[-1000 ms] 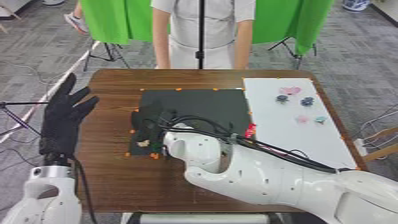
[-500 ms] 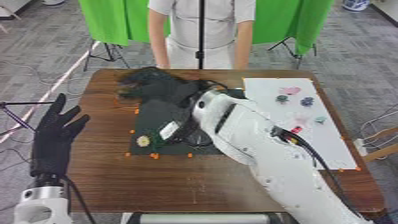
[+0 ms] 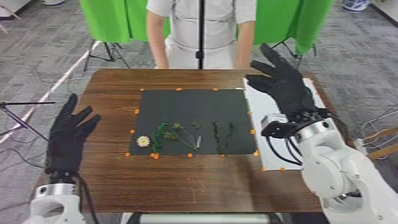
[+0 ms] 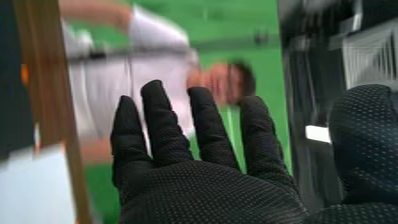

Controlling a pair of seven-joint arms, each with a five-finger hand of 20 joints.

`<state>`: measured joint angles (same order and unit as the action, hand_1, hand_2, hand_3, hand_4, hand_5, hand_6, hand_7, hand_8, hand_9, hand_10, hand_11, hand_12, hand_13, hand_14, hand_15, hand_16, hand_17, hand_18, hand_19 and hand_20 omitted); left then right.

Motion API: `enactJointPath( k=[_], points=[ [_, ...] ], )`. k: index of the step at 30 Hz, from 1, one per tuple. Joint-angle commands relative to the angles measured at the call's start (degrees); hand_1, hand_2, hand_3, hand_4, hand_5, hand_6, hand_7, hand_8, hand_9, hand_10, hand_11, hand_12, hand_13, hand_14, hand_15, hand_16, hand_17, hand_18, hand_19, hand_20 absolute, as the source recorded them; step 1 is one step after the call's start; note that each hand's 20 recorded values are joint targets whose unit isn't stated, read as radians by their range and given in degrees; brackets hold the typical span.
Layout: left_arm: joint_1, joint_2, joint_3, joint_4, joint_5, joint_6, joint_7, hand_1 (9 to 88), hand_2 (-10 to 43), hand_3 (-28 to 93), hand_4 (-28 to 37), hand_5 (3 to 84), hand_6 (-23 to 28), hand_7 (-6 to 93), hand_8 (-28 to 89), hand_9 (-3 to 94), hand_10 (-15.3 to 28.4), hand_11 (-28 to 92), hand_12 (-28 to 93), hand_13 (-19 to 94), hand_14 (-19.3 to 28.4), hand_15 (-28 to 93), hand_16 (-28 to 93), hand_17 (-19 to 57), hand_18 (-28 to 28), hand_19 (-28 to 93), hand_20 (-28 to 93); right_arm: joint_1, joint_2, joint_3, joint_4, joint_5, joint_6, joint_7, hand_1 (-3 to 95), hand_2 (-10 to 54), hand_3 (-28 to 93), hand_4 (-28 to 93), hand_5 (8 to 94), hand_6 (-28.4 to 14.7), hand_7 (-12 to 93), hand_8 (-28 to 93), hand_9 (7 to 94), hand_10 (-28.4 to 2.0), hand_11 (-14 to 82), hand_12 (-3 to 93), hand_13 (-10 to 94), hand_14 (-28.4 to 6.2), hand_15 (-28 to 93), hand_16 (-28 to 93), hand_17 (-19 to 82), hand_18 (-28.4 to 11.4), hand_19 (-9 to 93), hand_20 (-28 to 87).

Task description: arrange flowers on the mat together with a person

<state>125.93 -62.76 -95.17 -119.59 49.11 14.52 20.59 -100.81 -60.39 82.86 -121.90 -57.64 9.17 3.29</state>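
In the head view my right hand (image 3: 289,87) is held up over the white sheet at the right, open and holding nothing. The right wrist view shows the same hand (image 4: 209,187) with straight fingers. My left hand (image 3: 67,142) is open off the table's left side. On the dark mat (image 3: 191,102) lie a pale round flower (image 3: 143,141) near its lower left corner, a green leafy stem (image 3: 160,136) beside it, a branching sprig (image 3: 184,139) in the middle and thin dark green stems (image 3: 219,137) to the right.
The white sheet (image 3: 271,161) lies right of the mat, partly hidden by my right hand and arm. Orange markers (image 3: 155,156) line the mat's edges. A person stands behind the far edge of the brown table (image 3: 195,187), touching none of the flowers.
My right hand has swung from over the mat to above the white sheet, uncovering the stems on the mat. My left hand has moved slightly.
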Motion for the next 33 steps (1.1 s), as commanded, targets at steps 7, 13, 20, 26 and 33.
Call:
enactJointPath(
  k=[7, 13, 20, 26, 33],
  points=[
    [2.7, -4.32, 1.38, 0.99, 1.08, -1.53, -0.71, 19.3, 3.9, 76, -28.3, 27.1, -1.8, 11.1, -10, 31.1, 14.3, 13, 12, 26, 20.0, 30, -3, -8.7, 24.7, 49, 7, -16.8, -4.2, 3.0, -0.8, -1.8, 2.5, -1.7, 18.9, 11.1, 64, -26, 29.1, 2.9, 9, -9, 35.2, -14.9, 5.6, 17.6, 29, -19.2, 16, 27, 2, -19.9, 35, 22],
    [2.0, -3.00, 0.15, 0.55, 1.14, -1.34, -0.19, 19.1, 3.9, 76, -28.3, 27.4, -2.0, 11.0, -10, 31.1, 14.2, 13, 12, 26, 19.7, 29, -4, -8.6, 24.8, 49, 7, -18.4, -4.6, 4.7, -1.4, -1.6, 3.0, -1.2, 18.3, 11.2, 64, -27, 29.2, 2.9, 9, -9, 35.0, -15.1, 5.6, 17.5, 28, -19.2, 16, 27, 1, -20.0, 35, 22],
    [1.8, -2.59, -0.79, 0.53, 1.09, -1.47, -0.67, 19.1, 3.7, 76, -28.3, 28.0, -1.8, 10.6, -10, 31.6, 14.2, 13, 12, 26, 19.8, 29, -4, -8.2, 25.1, 49, 7, -18.0, -4.5, 4.9, -1.3, -1.2, 2.8, -1.5, 18.0, 11.2, 64, -27, 29.7, 3.0, 9, -9, 35.1, -15.2, 5.7, 17.6, 28, -19.2, 16, 27, 1, -20.1, 35, 22],
    [1.4, -2.83, -0.47, 0.64, 1.20, -2.04, -1.28, 18.6, 3.8, 76, -28.3, 27.6, -1.9, 10.3, -10, 31.3, 14.1, 13, 12, 26, 19.8, 29, -3, -8.4, 25.1, 49, 7, -17.0, -3.7, 4.8, -1.2, -1.7, 3.1, -1.4, 17.9, 11.3, 64, -27, 29.9, 3.2, 10, -9, 35.2, -15.1, 5.8, 17.5, 29, -19.2, 17, 27, 1, -20.1, 35, 22],
    [1.9, -3.08, -0.09, 0.43, 1.28, -1.89, -1.83, 18.5, 4.0, 75, -28.3, 27.1, -1.8, 10.6, -10, 31.1, 14.1, 13, 12, 26, 19.8, 28, -3, -8.5, 25.3, 49, 7, -16.7, -3.9, 5.1, -1.3, -1.2, 2.3, -0.8, 17.6, 11.4, 64, -27, 29.8, 3.1, 10, -9, 35.7, -15.4, 6.1, 17.4, 29, -19.2, 17, 26, 1, -20.4, 35, 22]
  ],
)
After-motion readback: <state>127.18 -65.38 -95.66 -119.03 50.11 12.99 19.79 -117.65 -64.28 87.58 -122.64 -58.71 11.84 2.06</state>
